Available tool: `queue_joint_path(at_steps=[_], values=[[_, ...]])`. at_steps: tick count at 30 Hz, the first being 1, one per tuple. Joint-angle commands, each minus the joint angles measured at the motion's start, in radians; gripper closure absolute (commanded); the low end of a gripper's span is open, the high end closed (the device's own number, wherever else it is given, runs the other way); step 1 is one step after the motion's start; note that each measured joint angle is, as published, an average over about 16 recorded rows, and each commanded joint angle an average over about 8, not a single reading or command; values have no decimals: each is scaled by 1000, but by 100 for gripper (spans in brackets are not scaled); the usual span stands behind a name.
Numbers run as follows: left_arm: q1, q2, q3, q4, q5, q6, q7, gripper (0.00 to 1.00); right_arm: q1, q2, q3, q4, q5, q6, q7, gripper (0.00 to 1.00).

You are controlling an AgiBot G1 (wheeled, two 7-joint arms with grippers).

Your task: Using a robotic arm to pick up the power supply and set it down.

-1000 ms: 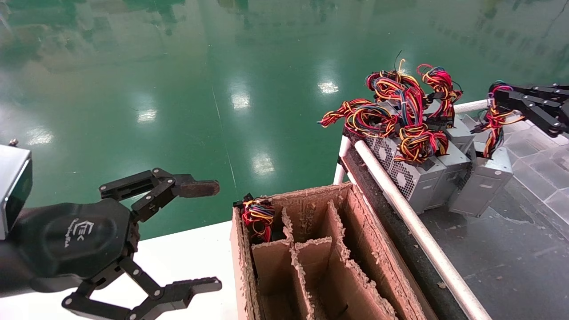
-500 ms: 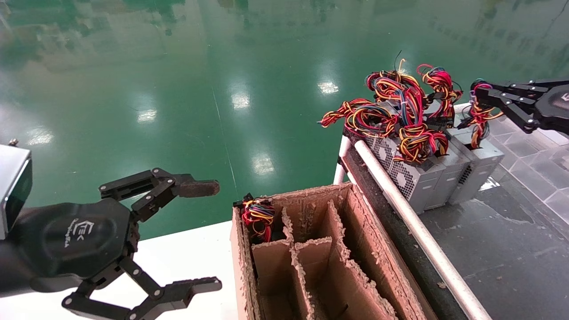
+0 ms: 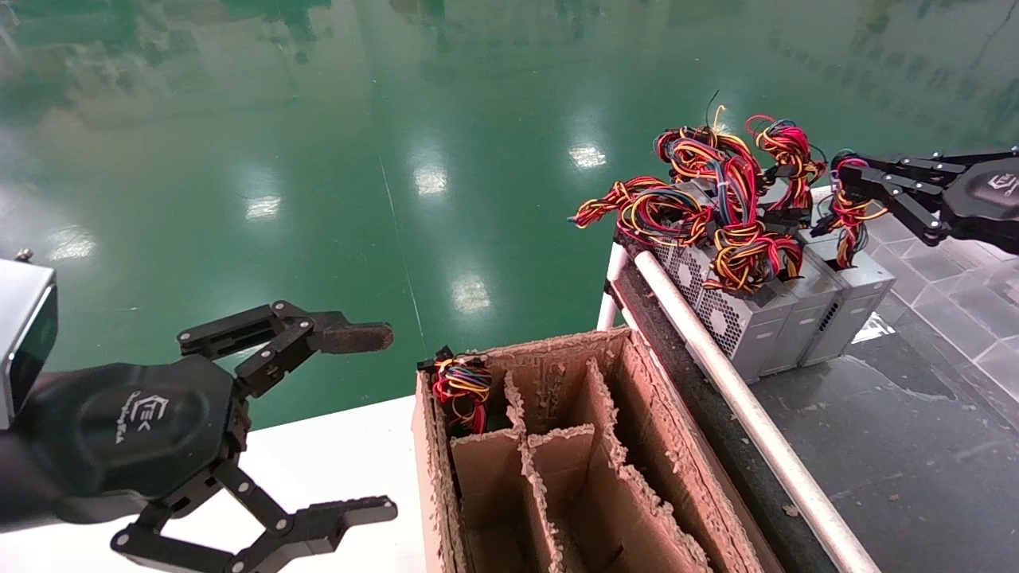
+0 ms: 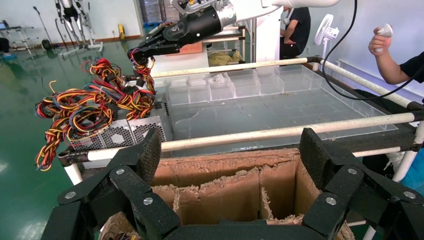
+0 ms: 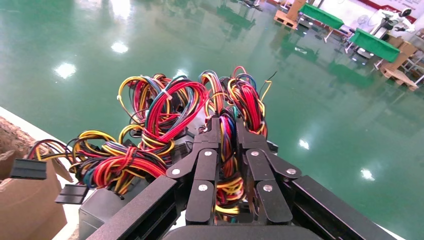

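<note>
My right gripper (image 3: 840, 173) is shut on the red, yellow and black wire bundle (image 3: 844, 211) of a grey power supply (image 3: 856, 298). That box stands upright, pressed against the right end of a row of alike power supplies (image 3: 744, 318) on the dark table. In the right wrist view the gripper (image 5: 227, 127) clamps the bundle between both fingers. The left wrist view shows it far off (image 4: 141, 52) above the wire tangle. My left gripper (image 3: 386, 422) stays open and empty at the lower left, in front of the cardboard box (image 4: 225, 175).
A cardboard box (image 3: 637, 446) with dividers stands by the table; one wire bundle (image 3: 462, 386) sticks out of its far left compartment. A white pipe rail (image 3: 716, 358) edges the dark table. Clear plastic trays (image 4: 240, 85) lie farther back. A person (image 4: 400, 65) stands beyond.
My right gripper has carried the power supply to the left, from apart on the table to against the end of the row. The left arm has not moved.
</note>
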Motion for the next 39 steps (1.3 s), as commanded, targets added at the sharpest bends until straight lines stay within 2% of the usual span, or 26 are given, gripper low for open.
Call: queue_joint_path(at_steps=[1, 14, 25, 29, 39], values=[[0, 0, 0, 0, 0, 0, 0, 0, 0, 0, 0, -1, 0, -3, 2, 0], [0, 0, 0, 0, 0, 0, 0, 0, 6, 9, 8, -8, 11, -24, 23, 0], [0, 0, 1, 0, -1, 0, 0, 0, 19, 30, 55, -50, 80, -133, 171, 0], [0, 0, 1, 1, -1, 0, 1, 0, -8, 37, 63, -5, 103, -144, 205, 0], [0, 0, 1, 1, -1, 0, 1, 0, -132, 56, 78, 214, 169, -143, 277, 0]])
